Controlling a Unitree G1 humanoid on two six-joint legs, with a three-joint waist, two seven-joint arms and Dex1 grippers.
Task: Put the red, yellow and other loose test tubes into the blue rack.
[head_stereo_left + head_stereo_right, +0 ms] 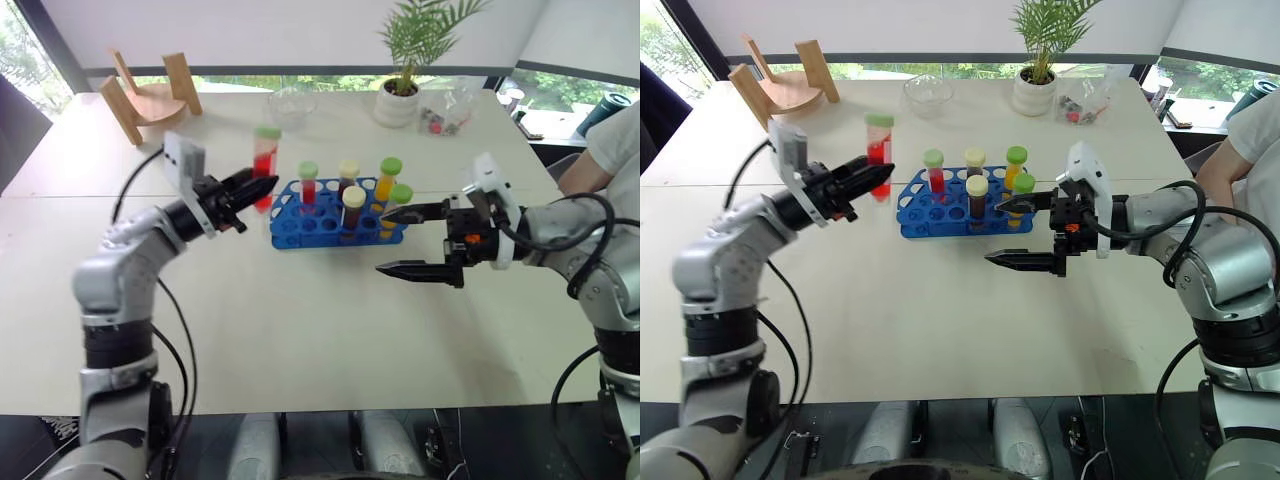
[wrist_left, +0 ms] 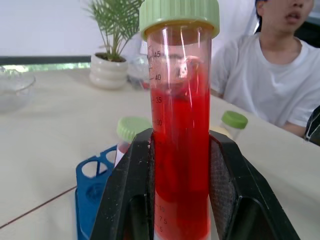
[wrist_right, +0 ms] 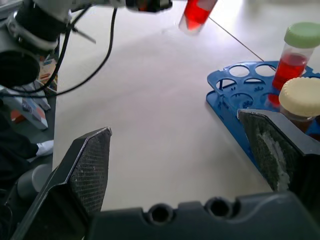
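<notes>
Left of centre, the left gripper (image 1: 258, 187) clamps an upright red test tube (image 1: 265, 160), its fingers crossing the tube's middle. The right gripper (image 1: 400, 242) gapes wide and empty just right of the blue rack (image 1: 300, 230), whose right end its upper finger partly covers.

In the left wrist view, the fingers (image 2: 125, 200) of the left gripper (image 2: 181, 195) cover both sides of the red tube (image 2: 180, 130), and its bottom end is cut off by the picture's edge. In the same view the blue rack (image 2: 90, 185) is cut off by the edge and half hidden behind the gripper. The person (image 2: 270, 75) is cut off at the top. Small objects (image 1: 437, 122) beside the plant pot (image 1: 397, 103) are too small to tell.
</notes>
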